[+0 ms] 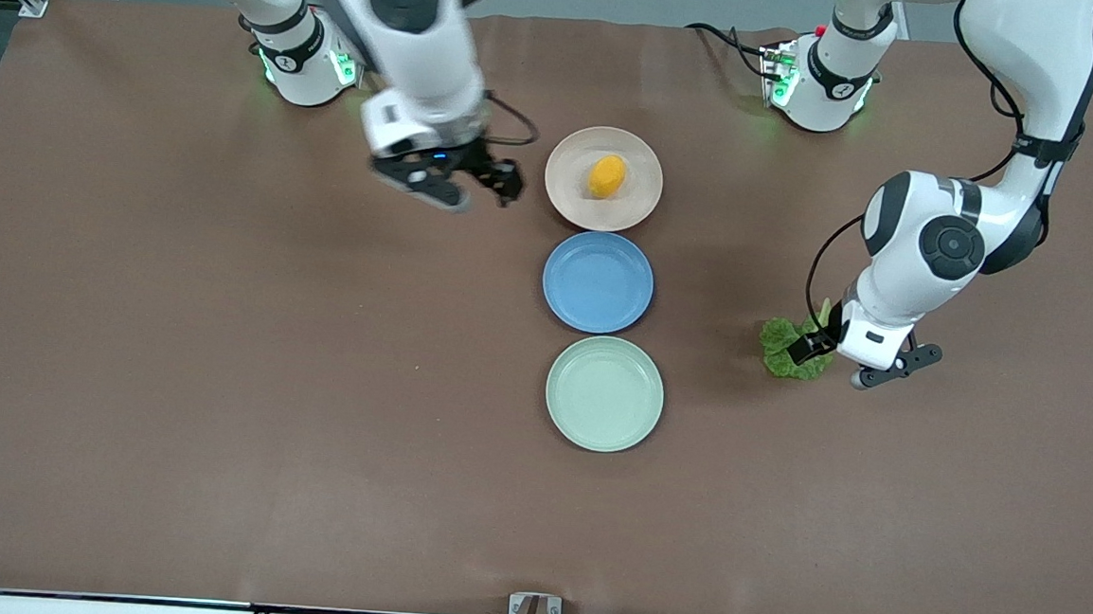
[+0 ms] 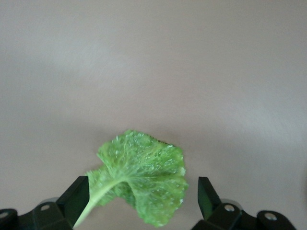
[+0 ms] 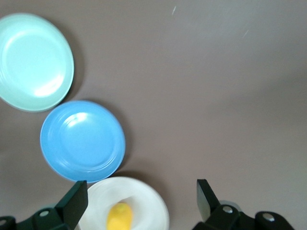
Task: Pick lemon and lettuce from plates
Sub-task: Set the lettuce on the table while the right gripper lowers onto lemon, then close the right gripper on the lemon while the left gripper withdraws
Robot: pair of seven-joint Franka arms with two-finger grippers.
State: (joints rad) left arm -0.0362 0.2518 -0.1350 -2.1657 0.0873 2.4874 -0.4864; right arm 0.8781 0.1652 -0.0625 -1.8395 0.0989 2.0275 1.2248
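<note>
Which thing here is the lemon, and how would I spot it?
Three plates sit in a row mid-table. Look at the cream plate, the one farthest from the front camera, next to the blue plate. The lemon is the small yellow-orange oval lying on it; the blue and green plate hold nothing.

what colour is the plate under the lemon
Cream-beige plate under the lemon; front view shows it best.
</note>
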